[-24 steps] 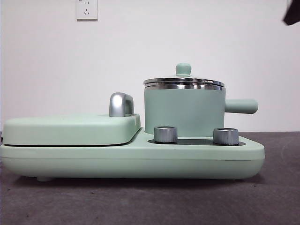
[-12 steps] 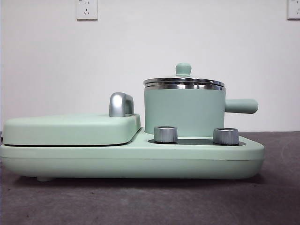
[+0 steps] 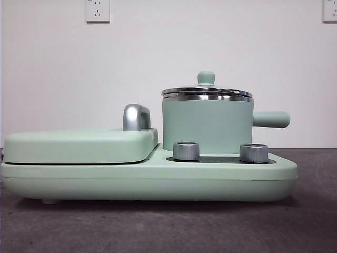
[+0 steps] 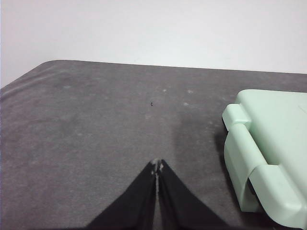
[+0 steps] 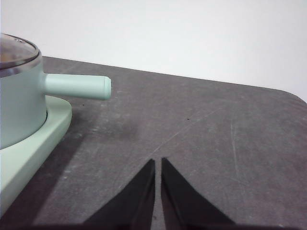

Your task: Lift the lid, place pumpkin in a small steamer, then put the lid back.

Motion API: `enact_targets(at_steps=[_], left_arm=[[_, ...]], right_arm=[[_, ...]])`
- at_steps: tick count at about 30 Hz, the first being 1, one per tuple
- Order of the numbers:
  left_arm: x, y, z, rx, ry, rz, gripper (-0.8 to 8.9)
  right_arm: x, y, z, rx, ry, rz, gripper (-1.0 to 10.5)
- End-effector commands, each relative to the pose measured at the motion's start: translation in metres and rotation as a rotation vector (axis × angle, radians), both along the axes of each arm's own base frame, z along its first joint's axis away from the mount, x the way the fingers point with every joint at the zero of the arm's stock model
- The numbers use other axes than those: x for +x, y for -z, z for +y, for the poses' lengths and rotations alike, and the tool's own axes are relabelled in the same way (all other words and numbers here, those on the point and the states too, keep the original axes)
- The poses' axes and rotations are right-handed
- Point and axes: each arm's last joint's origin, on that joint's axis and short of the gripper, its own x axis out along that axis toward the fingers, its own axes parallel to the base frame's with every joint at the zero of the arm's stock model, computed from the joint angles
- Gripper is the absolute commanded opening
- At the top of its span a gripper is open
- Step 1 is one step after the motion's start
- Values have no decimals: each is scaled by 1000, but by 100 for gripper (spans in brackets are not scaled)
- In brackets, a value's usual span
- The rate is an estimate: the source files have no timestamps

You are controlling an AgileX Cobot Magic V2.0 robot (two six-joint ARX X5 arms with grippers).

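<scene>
left fingers [image 4: 157, 165] closed, right fingers [image 5: 158, 164] closed, empty

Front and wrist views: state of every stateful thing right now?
lid: seated on the pot, closed.
small steamer: upright on the appliance base, covered.
griddle cover: down flat.
pumpkin: not visible in any view.
left gripper: jaws shut, empty, over bare table.
right gripper: jaws nearly closed, empty, clear of the pot.

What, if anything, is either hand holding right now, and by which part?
Nothing is held: the left hand and right hand are both shut on nothing above the table.
</scene>
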Motion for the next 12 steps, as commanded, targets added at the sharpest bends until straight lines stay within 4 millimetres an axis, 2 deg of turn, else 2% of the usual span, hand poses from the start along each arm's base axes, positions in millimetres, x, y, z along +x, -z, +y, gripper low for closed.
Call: enact_targets(at_steps=[1, 12], left_arm=[[1, 6, 0, 5, 1, 10, 7], [1, 6, 0, 5, 1, 10, 7]], right_arm=[[0, 0, 0, 18, 0, -8, 20], [0, -1, 0, 18, 0, -19, 20]])
